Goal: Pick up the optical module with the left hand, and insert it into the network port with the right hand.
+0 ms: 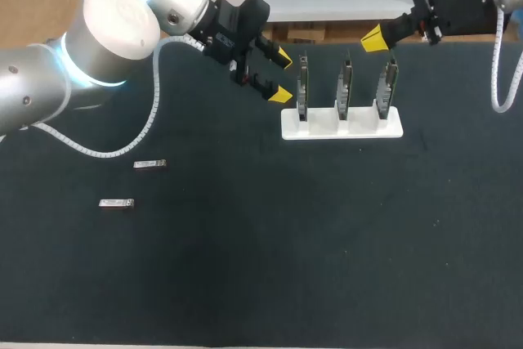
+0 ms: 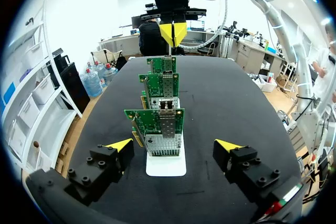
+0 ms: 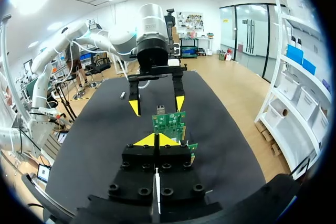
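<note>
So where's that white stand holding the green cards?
In the head view, the white stand sits right of centre on the table, its left end beside the open left gripper.

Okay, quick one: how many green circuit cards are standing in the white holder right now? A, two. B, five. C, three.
C: three cards stand upright in a row in the white holder, and the left wrist view shows the same three lined up one behind another.

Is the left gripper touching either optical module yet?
Apart. In the head view the two optical modules lie on the dark table, while the left gripper hangs far off beside the white card stand.
</note>
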Controlling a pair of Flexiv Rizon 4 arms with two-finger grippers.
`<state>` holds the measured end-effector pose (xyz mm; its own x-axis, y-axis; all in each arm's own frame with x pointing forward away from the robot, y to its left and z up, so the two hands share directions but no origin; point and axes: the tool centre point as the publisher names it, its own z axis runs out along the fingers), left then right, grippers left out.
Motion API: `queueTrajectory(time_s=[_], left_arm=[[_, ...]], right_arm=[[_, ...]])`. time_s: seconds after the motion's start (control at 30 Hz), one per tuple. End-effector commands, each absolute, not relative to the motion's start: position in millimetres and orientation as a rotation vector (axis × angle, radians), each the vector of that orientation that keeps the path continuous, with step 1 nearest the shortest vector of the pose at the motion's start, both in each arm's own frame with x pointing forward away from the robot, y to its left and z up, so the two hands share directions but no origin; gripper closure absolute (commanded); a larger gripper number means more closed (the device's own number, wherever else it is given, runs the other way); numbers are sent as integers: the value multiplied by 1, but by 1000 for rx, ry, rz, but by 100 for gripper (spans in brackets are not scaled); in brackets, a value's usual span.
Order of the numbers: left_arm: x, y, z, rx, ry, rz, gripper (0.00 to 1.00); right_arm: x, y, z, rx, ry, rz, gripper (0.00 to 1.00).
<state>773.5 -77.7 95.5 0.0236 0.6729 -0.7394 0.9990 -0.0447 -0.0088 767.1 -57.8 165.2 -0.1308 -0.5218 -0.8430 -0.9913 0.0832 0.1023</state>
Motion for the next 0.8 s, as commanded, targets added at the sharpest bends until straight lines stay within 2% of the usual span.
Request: queueTrajectory(time_s=[0.03,0.8], left_arm=[[775,-78,96,1776,1705,-792,0],[775,-78,96,1776,1705,-792,0]], right_arm=[[772,-59,160,-1518,1715,972,100],[774,-54,148,-1574,1676,1006,100]])
